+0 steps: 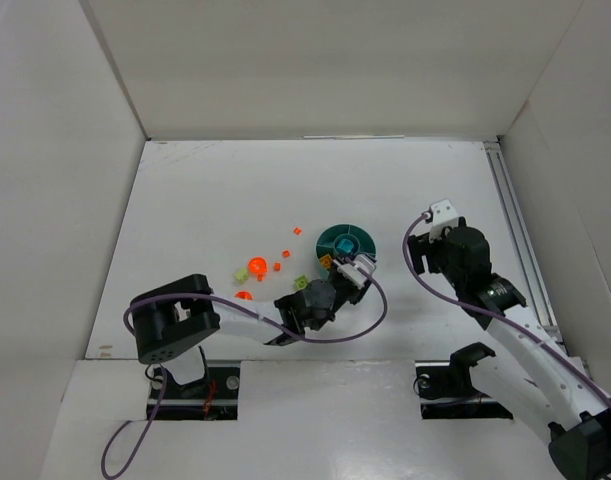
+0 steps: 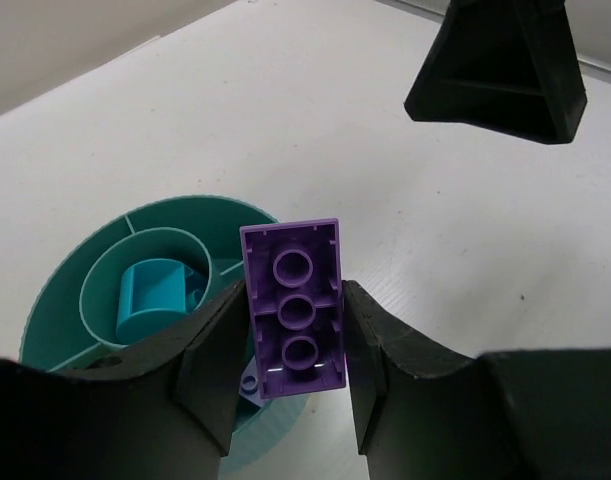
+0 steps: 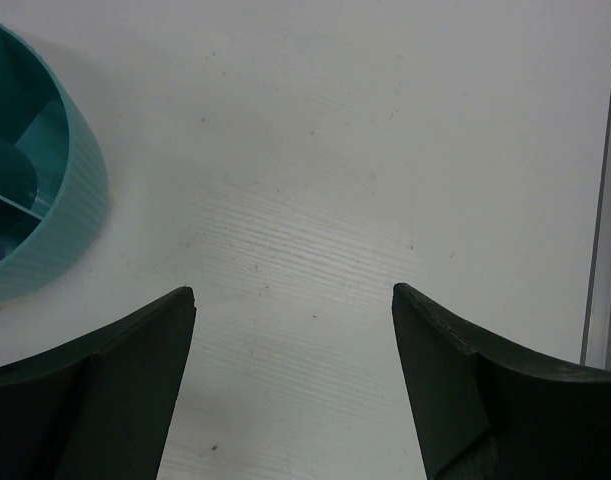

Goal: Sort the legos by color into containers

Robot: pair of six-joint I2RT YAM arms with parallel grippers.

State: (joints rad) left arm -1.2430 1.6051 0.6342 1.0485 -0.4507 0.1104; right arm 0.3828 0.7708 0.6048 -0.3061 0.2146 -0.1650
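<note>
The left end effector [image 2: 293, 292] is closed on a purple brick [image 2: 291, 318]. Its two dark fingers [image 2: 210, 352] press the brick's long sides, and the hollow underside with three round tubes faces the wrist camera. The brick stands on end in the lower middle of that frame, over the near right edge of the round teal dish [image 1: 346, 229].

In the left wrist view the dish fills the lower left. Its centre cup [image 2: 97, 280] holds a teal piece [image 2: 150, 298]. A second purple piece [image 2: 249, 384] shows just below the held brick, in one of the outer wedges; which wedge I cannot tell.

The right end effector [image 3: 293, 290] is wide open with nothing between its fingers, only bare white bench [image 3: 315, 150] beneath. It hangs to the right of the dish, well apart from it; the dish's ribbed wall shows at the left edge of the right wrist view.

From above, the loose legos lie on the bench left of the dish, in the middle of the frame:
- a round orange piece [image 1: 256, 267]
- another orange one [image 1: 243, 295] below it
- a few tiny orange bits [image 1: 286, 251] up toward the dish
- two lime green pieces [image 1: 239, 272], one of them just beside the left arm's wrist
</note>
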